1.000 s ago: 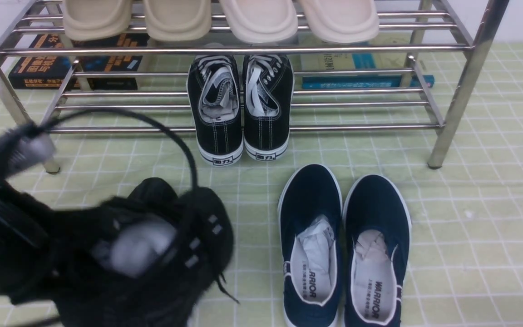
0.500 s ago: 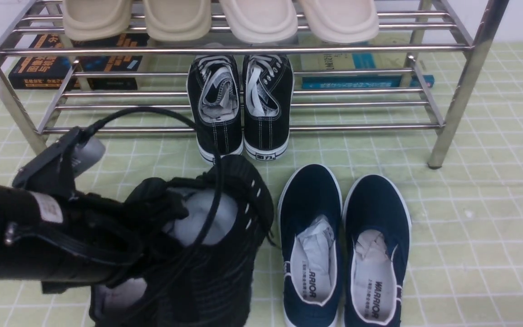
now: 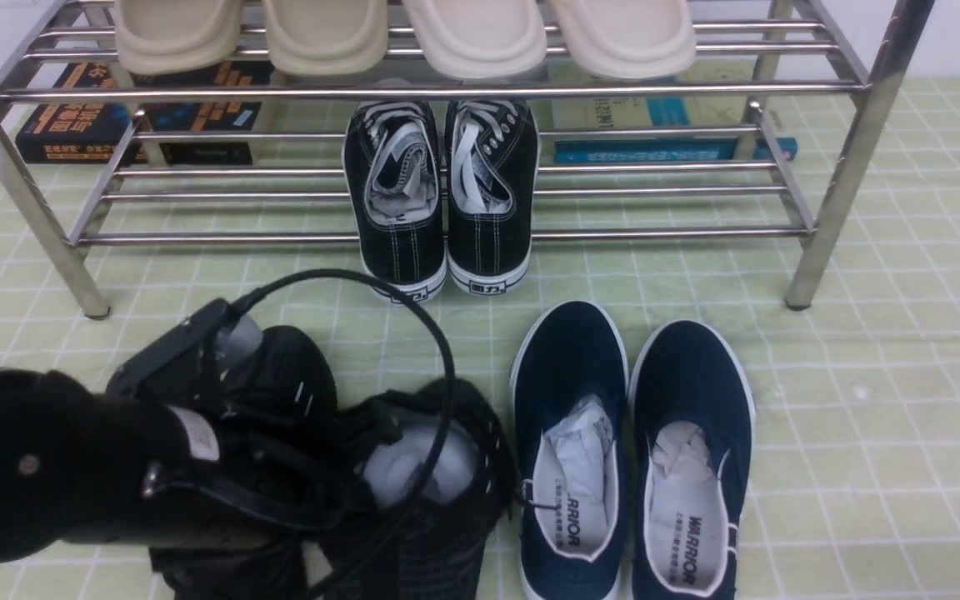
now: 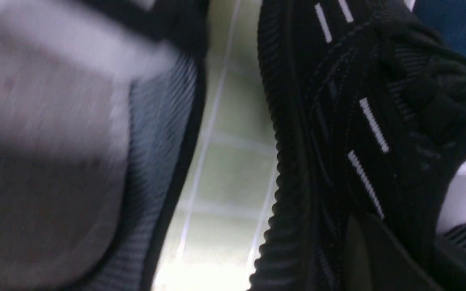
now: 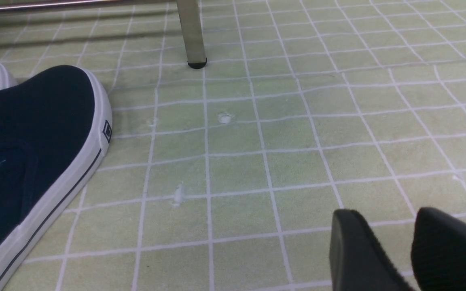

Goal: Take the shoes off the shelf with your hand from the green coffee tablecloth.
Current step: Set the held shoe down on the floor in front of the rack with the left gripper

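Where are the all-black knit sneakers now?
Front view, lower left: all-black knit sneakers are just left of the navy white-edged slip-ons, in front of the shiny steel tube rack.

cloth (image 3: 863,400): pale green with a grid of thin white lines. shoes (image 3: 472,533), lower left: all black ribbed knit, small white dashes, white stuffing (image 3: 413,471). label (image 3: 202,433) beside them: white on black. shelf (image 3: 447,90): shiny silver steel. sneakers (image 3: 442,208), centre: black with white stitching, white laces and white-striped soles. slip-ons (image 3: 630,375), lower right: navy, white edging, white lining with black lettering. slippers (image 3: 405,33), top: beige and cream. books (image 3: 72,125), upper left: black with orange lettering and blue patches. book (image 3: 663,150), upper right: teal.
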{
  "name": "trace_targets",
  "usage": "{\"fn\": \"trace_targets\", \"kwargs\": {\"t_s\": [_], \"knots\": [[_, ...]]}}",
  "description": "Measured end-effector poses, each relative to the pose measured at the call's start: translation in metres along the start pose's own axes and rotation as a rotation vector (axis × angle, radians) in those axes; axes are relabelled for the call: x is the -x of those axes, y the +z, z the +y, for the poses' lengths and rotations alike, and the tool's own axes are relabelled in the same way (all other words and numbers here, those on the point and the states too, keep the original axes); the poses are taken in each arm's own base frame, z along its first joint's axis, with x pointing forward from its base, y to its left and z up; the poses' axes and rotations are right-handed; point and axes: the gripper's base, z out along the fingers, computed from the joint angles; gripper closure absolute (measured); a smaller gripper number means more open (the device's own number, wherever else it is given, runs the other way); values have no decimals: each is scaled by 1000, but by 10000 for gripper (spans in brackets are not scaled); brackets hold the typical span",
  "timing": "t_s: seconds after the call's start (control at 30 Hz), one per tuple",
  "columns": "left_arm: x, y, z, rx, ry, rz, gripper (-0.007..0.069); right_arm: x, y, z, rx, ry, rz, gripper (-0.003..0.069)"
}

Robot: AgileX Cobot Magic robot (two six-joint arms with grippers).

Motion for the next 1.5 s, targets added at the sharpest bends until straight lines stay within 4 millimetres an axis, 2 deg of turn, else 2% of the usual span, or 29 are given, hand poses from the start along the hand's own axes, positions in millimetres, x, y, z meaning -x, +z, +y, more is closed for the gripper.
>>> {"fn": "trace_targets", "kwargs": {"t_s": [0.4,0.77,1.07,1.3,1.5], "knots": [[8,27,1,-1,-5,-55,589,0,0,0,0,0,0,421],[12,27,0,-22,19,-95,589,0,0,0,0,0,0,421],[27,20,-19,-104,42,-186,589,0,0,0,0,0,0,421],[28,21,-18,-93,81,-190,589,0,0,0,0,0,0,421],[27,30,-15,-62,95,-170,589,0,0,0,0,0,0,421]]}}
